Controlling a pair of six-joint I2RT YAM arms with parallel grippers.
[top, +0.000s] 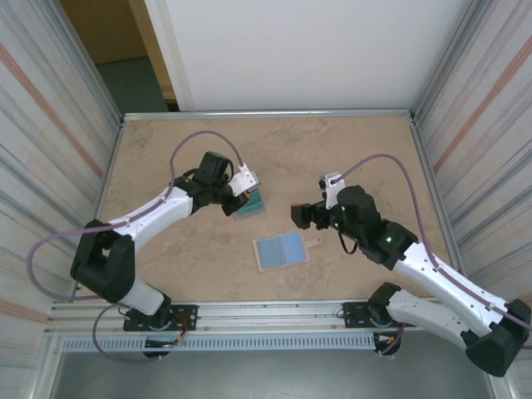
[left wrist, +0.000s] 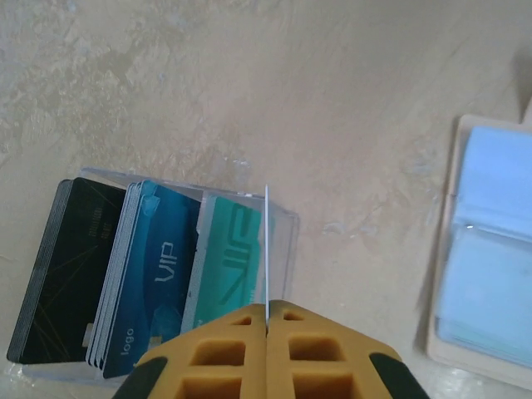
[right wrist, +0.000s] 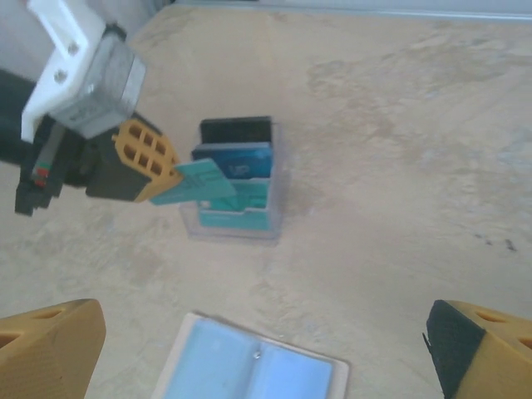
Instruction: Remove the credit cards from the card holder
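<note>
Tan card holder [top: 281, 250] open flat, pale-blue inside; left gripper [left wrist: 267, 311] tight on teal card [right wrist: 195, 181], right gripper [top: 298, 215] wide.

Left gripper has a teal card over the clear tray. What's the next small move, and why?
Probably lower the left gripper slightly and open it, so the teal card drops onto the teal stack in the clear tray. The gripper is shut on the card's edge, the card hangs tilted above that stack, and the right gripper stands open, away from it.
</note>
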